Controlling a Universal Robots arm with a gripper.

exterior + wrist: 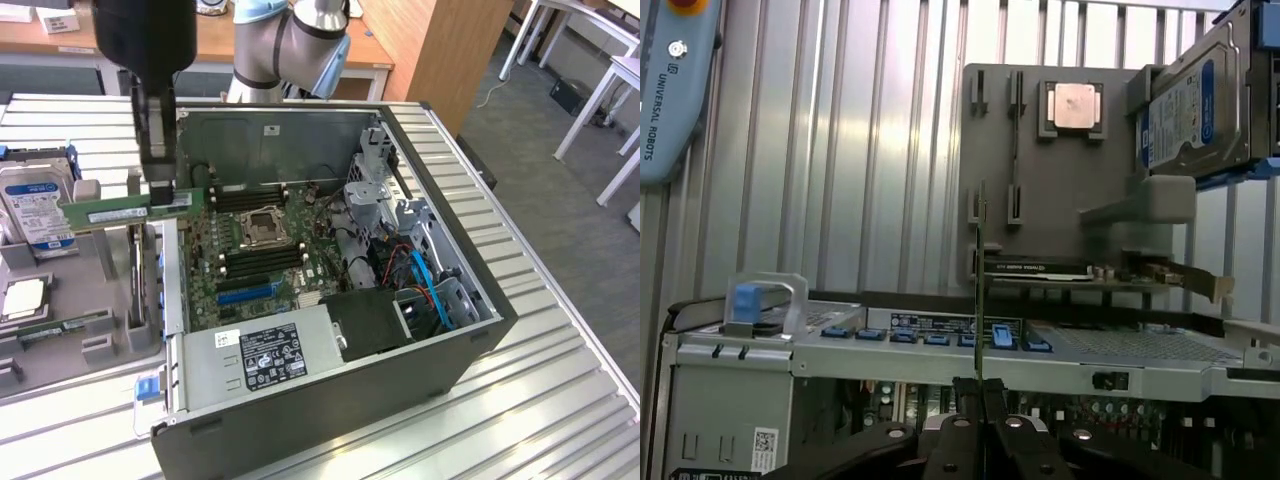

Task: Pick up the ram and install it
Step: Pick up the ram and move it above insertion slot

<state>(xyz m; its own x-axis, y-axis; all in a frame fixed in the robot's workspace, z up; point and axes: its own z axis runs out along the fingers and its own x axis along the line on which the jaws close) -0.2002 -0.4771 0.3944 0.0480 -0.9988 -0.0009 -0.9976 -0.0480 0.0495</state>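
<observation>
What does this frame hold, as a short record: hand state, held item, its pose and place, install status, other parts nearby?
hand: the hand is shut on the ram
ram pose: long edge level, held in the air
ram place: over the border between the grey tray and the open computer case, on the exterior view's left
install status: not seated; apart from the memory slots on the motherboard
on the tray: hard drive, CPU chip, second memory stick
</observation>
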